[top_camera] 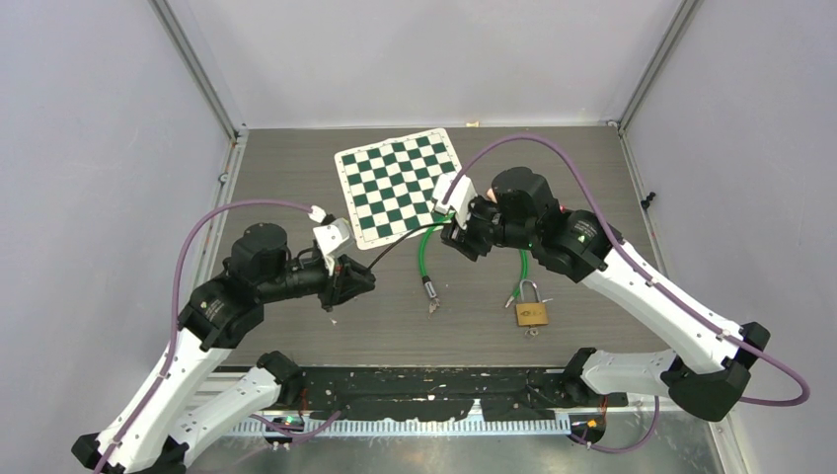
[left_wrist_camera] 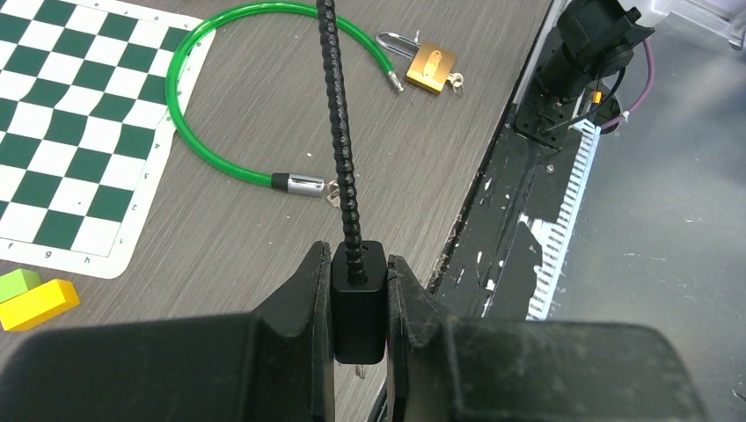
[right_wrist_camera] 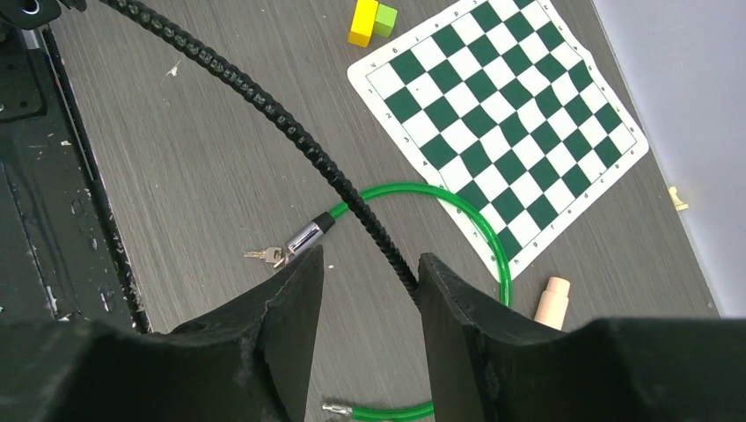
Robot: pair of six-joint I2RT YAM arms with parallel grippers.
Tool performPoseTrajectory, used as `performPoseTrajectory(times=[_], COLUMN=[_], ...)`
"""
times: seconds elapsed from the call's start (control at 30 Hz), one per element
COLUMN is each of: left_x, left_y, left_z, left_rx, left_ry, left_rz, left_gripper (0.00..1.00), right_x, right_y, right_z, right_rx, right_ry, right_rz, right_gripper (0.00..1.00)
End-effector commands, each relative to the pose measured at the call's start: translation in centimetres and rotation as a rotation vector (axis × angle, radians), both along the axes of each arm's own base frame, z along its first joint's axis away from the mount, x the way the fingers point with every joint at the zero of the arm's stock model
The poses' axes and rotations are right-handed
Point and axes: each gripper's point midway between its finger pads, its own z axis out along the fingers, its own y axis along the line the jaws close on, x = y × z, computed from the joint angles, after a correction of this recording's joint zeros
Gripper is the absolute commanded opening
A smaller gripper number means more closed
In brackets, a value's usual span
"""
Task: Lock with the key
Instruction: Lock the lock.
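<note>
My left gripper (top_camera: pixel 363 281) (left_wrist_camera: pixel 359 257) is shut on the black block (left_wrist_camera: pixel 359 303) at one end of a black beaded cable (left_wrist_camera: pixel 339 132) (top_camera: pixel 400 245). The cable runs across to my right gripper (top_camera: pixel 452 237) (right_wrist_camera: pixel 371 259), which is open. There it passes between the jaws, close against the right finger (right_wrist_camera: pixel 457 299), and its far end is hidden. A green cable lock (right_wrist_camera: pixel 493 237) (left_wrist_camera: pixel 189 61) loops on the table, with small keys (right_wrist_camera: pixel 268 256) (top_camera: pixel 432 308) at its metal end (right_wrist_camera: pixel 305 237). A brass padlock (top_camera: pixel 531 314) (left_wrist_camera: pixel 429 69) lies nearer the front.
A green-and-white chessboard mat (top_camera: pixel 400 183) (right_wrist_camera: pixel 501 114) lies at the back. Yellow and green blocks (right_wrist_camera: pixel 369 19) (left_wrist_camera: pixel 35 299) sit beside it, and a wooden peg (right_wrist_camera: pixel 552 301) lies past the green loop. The black taped table front edge (left_wrist_camera: pixel 510 255) is close to my left gripper.
</note>
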Motion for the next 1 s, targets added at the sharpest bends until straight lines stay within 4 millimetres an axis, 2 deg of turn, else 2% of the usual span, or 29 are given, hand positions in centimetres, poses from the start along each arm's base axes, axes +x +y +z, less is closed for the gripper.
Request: performPoseTrajectory(times=[0.0, 0.3, 0.37, 0.43, 0.47, 0.5, 0.63, 0.73, 0.8, 0.9, 0.93, 0.97], left_x=[-0.6, -1.0, -1.0, -1.0, -1.0, -1.0, -0.5, 0.2, 0.7, 1.1, 1.5, 1.8], left_y=[-0.1, 0.1, 0.2, 0.1, 0.1, 0.0, -0.6, -1.8, -2.7, -3.9, -4.2, -4.4], left_z=[2.0, 2.5, 2.6, 2.7, 2.8, 3.0, 3.9, 4.8, 5.6, 6.5, 6.6, 6.6], left_rx=[-0.037, -0.041, -0.042, -0.048, -0.054, -0.061, -0.123, -0.212, -0.272, -0.341, -0.349, -0.355], left_ry=[-0.064, -0.08, -0.085, -0.09, -0.091, -0.093, -0.084, -0.074, -0.075, -0.092, -0.093, -0.097], left_rz=[-0.036, -0.043, -0.044, -0.044, -0.044, -0.042, -0.027, -0.019, -0.024, -0.063, -0.065, -0.065], left_gripper=[0.0, 0.0, 0.0, 0.0, 0.0, 0.0, 0.0, 0.0, 0.0, 0.0, 0.0, 0.0], right_x=[-0.1, 0.7, 0.7, 0.8, 0.8, 0.7, 0.2, 0.2, -0.4, -1.7, -1.8, -2.2], right_y=[-0.1, 0.3, 0.2, 0.2, 0.2, 0.3, 1.3, 3.0, 4.2, 4.7, 4.8, 4.8], right_z=[1.0, 1.0, 1.0, 1.0, 1.0, 0.9, 1.2, 3.0, 4.9, 8.0, 10.0, 10.5], right_rx=[0.035, 0.044, 0.042, 0.043, 0.045, 0.047, 0.107, 0.257, 0.398, 0.615, 0.706, 0.755], right_ry=[-0.009, 0.017, 0.022, 0.034, 0.044, 0.053, 0.099, 0.122, 0.156, 0.221, 0.183, 0.219], right_rz=[-0.005, -0.029, -0.035, -0.052, -0.056, -0.058, -0.036, -0.041, -0.02, -0.014, 0.01, 0.004], right_gripper=[0.48, 0.43, 0.38, 0.14, 0.1, 0.06, 0.05, 0.05, 0.05, 0.05, 0.05, 0.05])
